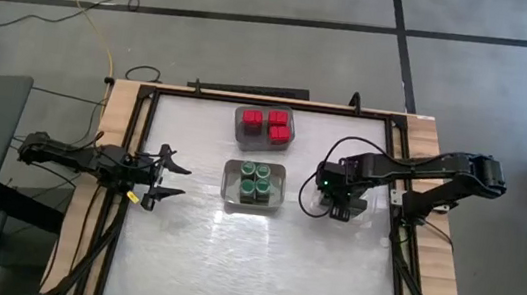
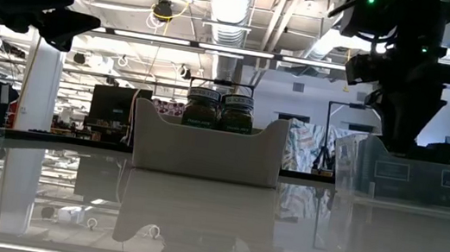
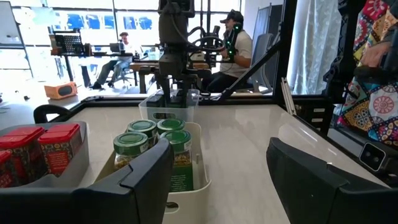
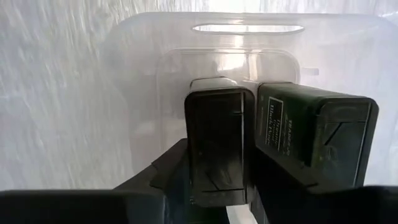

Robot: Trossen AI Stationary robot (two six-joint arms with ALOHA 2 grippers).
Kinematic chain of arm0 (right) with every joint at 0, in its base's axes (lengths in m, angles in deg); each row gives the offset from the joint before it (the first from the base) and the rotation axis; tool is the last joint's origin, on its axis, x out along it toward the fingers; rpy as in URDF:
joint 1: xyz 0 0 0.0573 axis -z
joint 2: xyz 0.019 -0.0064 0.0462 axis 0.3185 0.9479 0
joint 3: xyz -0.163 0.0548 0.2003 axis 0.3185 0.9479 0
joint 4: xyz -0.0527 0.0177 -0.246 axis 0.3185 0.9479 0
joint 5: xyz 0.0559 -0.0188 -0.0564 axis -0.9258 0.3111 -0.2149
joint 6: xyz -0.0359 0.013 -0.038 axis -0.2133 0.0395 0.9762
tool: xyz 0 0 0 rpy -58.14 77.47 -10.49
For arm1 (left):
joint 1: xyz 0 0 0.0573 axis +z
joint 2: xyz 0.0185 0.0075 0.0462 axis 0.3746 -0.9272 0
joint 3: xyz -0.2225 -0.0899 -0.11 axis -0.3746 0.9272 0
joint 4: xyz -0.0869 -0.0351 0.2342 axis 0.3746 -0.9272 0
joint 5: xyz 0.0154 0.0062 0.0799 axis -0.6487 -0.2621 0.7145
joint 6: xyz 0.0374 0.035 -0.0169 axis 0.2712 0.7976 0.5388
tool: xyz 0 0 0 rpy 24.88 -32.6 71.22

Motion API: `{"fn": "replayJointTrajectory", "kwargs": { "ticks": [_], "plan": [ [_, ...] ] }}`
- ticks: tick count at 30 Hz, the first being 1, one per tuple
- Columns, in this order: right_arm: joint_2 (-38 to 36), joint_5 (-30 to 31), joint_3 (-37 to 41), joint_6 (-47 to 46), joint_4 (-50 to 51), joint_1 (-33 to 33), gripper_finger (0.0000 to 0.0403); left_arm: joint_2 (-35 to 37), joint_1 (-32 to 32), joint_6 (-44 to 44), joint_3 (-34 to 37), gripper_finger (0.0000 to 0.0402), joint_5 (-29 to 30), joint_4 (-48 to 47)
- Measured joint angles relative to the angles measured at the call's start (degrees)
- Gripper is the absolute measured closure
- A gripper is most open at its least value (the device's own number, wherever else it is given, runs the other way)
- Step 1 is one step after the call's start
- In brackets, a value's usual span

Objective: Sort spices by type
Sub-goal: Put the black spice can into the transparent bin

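The right gripper [image 4: 217,208] seems to be loosening around a tin [image 4: 217,146] in the clear bin [image 4: 149,74], beside 1 tin already there; lifting early could drag it out. The left gripper [image 1: 167,178] waits, fingers apart.

Almost no legible text anywhere. Faint pale lettering on the side of the dark tin [image 4: 311,149] in the right wrist view, readable in part as "Black Pepper". Small print on the labels of the green-lidded jars [image 2: 219,110] in the low view and on the clear bin [image 2: 414,179] beside them, unreadable. No numbers or signs.
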Motion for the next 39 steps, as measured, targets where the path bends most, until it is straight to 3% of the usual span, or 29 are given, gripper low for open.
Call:
{"fn": "replayJointTrajectory", "kwargs": {
  "ticks": [5,18,24,39],
  "plan": [
    [-0.13,0.00,-0.92,-1.28,1.68,0.00,0.0234,0.00,-0.02,0.02,0.00,0.0155,0.02,0.00],
    [-0.15,0.04,-6.12,-4.06,7.21,-0.02,0.0218,-0.02,-0.01,0.01,0.00,0.0155,0.01,0.00],
    [-0.02,0.04,-3.70,-5.56,5.66,-0.02,0.0233,-0.01,-0.01,0.02,-0.01,0.0155,0.00,0.00],
    [-0.57,2.46,1.01,-7.10,-1.47,-0.02,0.0229,-0.01,-0.01,0.02,0.00,0.0155,0.00,0.00]
  ]
}}
